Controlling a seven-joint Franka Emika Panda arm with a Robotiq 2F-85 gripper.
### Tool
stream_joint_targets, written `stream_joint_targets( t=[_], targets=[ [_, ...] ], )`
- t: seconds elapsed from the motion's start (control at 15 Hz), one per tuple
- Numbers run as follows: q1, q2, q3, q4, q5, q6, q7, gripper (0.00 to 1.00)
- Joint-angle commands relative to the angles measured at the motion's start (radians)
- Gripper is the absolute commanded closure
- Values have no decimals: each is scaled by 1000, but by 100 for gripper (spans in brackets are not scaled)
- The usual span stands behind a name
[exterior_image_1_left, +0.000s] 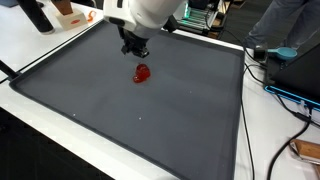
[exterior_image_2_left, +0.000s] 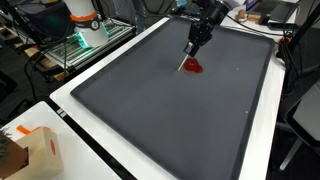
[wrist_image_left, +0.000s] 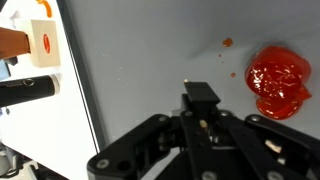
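A glossy red blob (exterior_image_1_left: 142, 73) (exterior_image_2_left: 191, 67) (wrist_image_left: 277, 83) lies on a dark grey mat (exterior_image_1_left: 150, 125) (exterior_image_2_left: 170, 120) (wrist_image_left: 150, 60), with small red drops (wrist_image_left: 227, 43) beside it. My gripper (exterior_image_1_left: 135, 52) (exterior_image_2_left: 194, 45) (wrist_image_left: 201, 95) hangs well above the mat next to the blob, jaws slightly apart. A thin pale stick (exterior_image_2_left: 184, 63) slants from the fingers down to the blob's edge in an exterior view. In the wrist view the stick is almost hidden by the fingers.
The mat lies on a white table (exterior_image_1_left: 40, 100) (exterior_image_2_left: 100, 135). A cardboard box (exterior_image_2_left: 35, 150) sits at one corner. An orange-and-white box (wrist_image_left: 42, 38) and a black cylinder (wrist_image_left: 28, 92) lie off the mat. Cables (exterior_image_1_left: 285, 95) run along one side.
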Motion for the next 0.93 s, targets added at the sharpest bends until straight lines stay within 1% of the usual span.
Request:
stream_joint_targets(
  t=[0.0, 0.53, 0.87],
  targets=[
    [26, 53, -23, 46, -47, -43, 34, 97],
    [29, 120, -37, 92, -91, -69, 55, 97],
    [19, 140, -33, 110, -101, -63, 15, 97]
  ],
)
